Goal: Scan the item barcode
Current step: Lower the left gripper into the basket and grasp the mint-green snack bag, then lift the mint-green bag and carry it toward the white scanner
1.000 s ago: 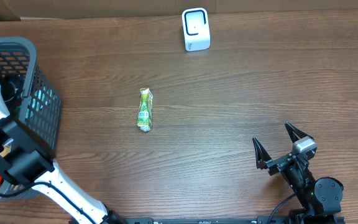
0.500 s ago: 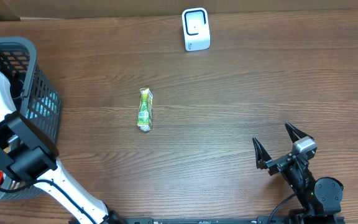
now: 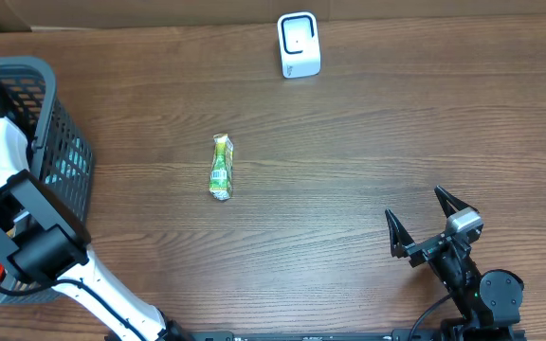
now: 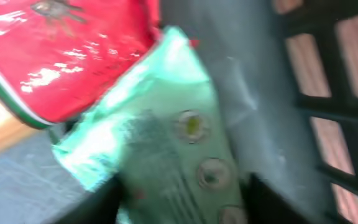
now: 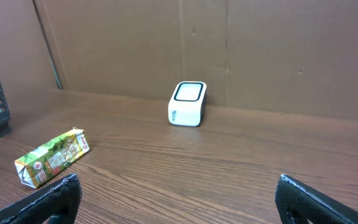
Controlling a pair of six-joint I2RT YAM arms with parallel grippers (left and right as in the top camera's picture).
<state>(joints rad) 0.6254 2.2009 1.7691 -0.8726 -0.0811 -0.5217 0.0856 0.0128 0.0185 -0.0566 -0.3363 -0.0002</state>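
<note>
While R pincer [image 3: 414, 206] gapes wide, mint packet [image 4: 166, 137] sits btwn L pincer's [image 4: 185, 202] jaws, grip unclear.

Blurred left wrist view: mint-green packet [image 4: 166, 124] cropped at bottom, red packet [image 4: 67, 56] at top. Basket [image 3: 64, 156] at left edge of table [image 3: 349, 189] partly out of frame.

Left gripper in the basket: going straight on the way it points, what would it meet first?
Most likely the mint-green packet, lying right ahead between the fingers of the left gripper; the red packet sits off to one side. Blur hides the depth.
</note>
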